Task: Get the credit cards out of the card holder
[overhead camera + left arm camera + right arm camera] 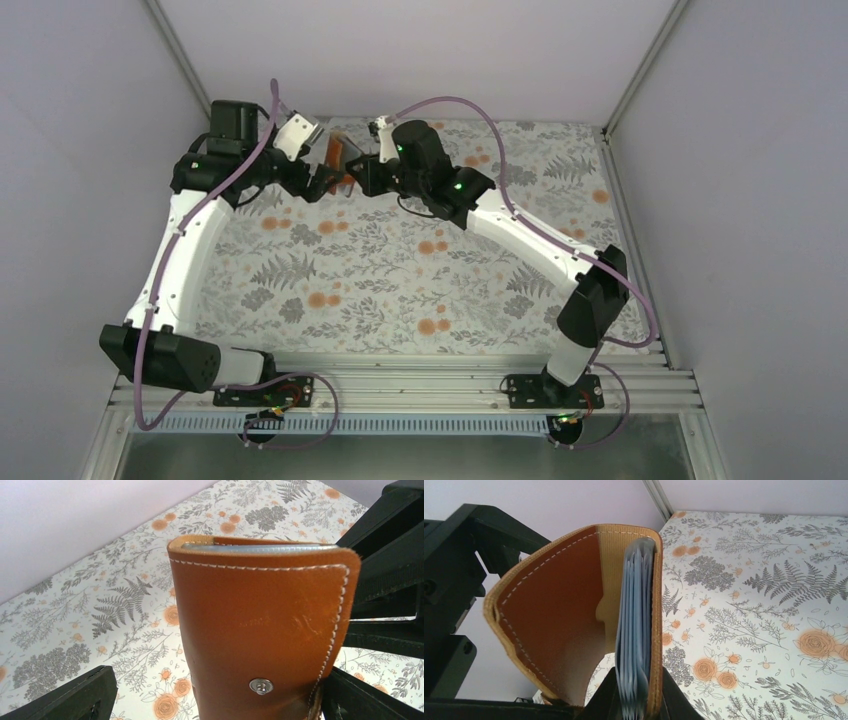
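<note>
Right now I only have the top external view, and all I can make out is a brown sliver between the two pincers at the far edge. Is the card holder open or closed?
Observer: Open. In the right wrist view the card holder has its leather cover curved away from the pale blue-grey pockets.
Operator: Which pincer actually has it?
Observer: The right pincer is clamped on the pocket stack, with one finger against each side.
</note>
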Controlling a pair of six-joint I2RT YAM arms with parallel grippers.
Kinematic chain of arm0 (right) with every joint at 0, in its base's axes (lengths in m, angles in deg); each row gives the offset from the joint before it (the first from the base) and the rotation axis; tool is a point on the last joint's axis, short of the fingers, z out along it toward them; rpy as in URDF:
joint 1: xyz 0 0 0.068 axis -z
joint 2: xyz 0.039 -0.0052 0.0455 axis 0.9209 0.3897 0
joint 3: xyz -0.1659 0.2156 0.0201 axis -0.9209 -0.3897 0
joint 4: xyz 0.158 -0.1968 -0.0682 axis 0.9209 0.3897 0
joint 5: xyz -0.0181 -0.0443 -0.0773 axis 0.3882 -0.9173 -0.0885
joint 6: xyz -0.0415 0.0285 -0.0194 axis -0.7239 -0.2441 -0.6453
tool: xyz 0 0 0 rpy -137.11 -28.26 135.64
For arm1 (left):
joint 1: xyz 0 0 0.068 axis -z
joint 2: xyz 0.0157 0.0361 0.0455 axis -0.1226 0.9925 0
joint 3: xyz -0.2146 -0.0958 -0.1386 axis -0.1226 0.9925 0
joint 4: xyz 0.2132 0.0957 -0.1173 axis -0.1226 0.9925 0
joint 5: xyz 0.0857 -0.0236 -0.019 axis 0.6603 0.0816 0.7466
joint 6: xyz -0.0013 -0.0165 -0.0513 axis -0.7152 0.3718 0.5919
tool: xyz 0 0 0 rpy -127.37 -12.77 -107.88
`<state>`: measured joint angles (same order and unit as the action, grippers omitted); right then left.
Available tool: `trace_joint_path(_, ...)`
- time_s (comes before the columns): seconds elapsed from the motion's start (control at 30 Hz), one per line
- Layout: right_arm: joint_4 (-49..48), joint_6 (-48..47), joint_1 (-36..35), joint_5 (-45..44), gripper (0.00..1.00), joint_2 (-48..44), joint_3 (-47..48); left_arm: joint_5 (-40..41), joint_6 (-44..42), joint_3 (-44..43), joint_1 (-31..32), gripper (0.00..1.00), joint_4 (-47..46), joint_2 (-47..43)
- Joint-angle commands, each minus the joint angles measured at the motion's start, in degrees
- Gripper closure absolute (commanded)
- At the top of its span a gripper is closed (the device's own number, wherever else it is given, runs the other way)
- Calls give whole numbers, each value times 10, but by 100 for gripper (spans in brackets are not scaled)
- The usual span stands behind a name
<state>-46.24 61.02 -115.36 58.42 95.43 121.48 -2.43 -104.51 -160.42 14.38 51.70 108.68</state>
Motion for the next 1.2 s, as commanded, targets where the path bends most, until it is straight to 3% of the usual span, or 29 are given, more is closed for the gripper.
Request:
trace_joint_path(0.0, 57, -13, 3, 12, 96, -14, 5, 16, 22, -37, -19, 0, -53, 2)
trace_joint_path(0.4, 64, -20, -11, 21, 96, 10, 41, 9, 42, -39, -19, 0, -67, 30)
trace_joint_path(0.6, 35, -39, 13, 88, 96, -26, 6, 38, 15, -13, -21, 0, -52, 6)
trace_joint_path(0.83, 22, -107, 37, 171, 96, -69, -21, -72, -47, 41, -20, 8, -32, -36)
trace_joint_path(0.97, 32, -152, 37, 221, 96, -85, -17, -77, -59, 56, -19, 21, -31, -46)
trace_joint_path(1.1, 43, -186, 37, 254, 96, -96, -14, -127, -67, 52, -20, 53, -25, -49)
trace_joint_path(1.17, 52, -201, 37, 272, 96, -99, -11, -178, -79, 50, -19, 77, -14, -50)
